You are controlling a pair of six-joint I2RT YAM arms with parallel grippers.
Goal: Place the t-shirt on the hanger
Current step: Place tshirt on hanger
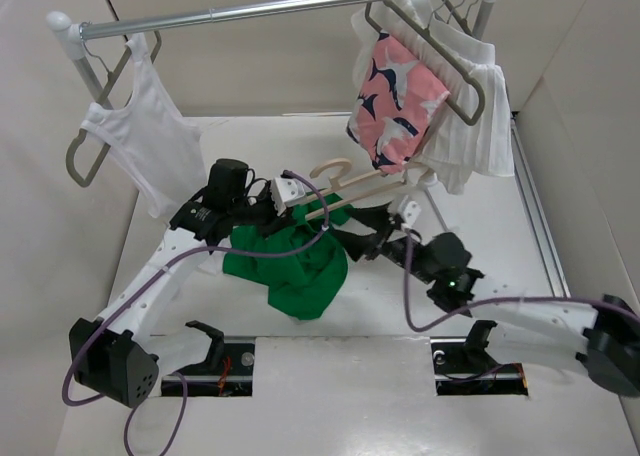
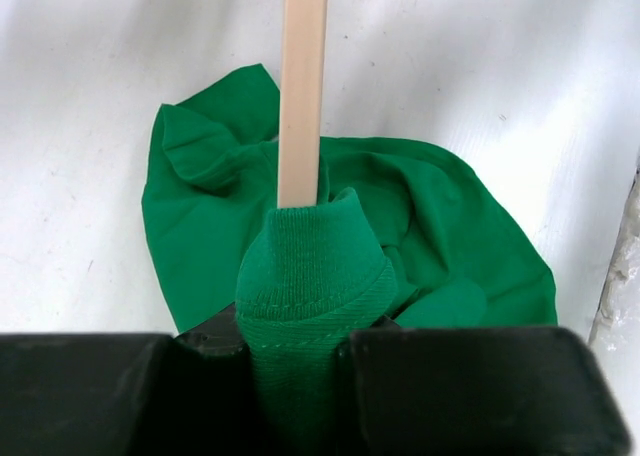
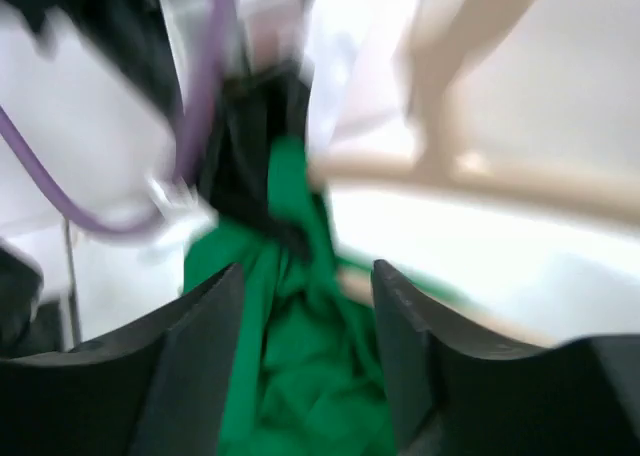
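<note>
The green t-shirt [image 1: 290, 264] lies bunched on the table, its collar lifted. My left gripper [image 1: 292, 208] is shut on the ribbed collar [image 2: 310, 286], seen close in the left wrist view at the left gripper [image 2: 300, 351]. One arm of the beige hanger [image 2: 302, 86] runs into that collar opening. From above, the hanger [image 1: 345, 181] hangs tilted over the shirt, hook up. My right gripper [image 1: 350, 238] sits just right of the shirt. In the blurred right wrist view the right gripper [image 3: 305, 326] stands open, with the t-shirt [image 3: 300, 376] beyond its fingers [image 3: 200, 356] and the hanger [image 3: 480, 176] above.
A clothes rail [image 1: 270, 11] spans the back. A white tank top [image 1: 145, 146] hangs on a grey hanger at its left end. A pink patterned garment [image 1: 400, 101] and a white garment [image 1: 475, 116] hang at the right, close above the beige hanger. Walls close in both sides.
</note>
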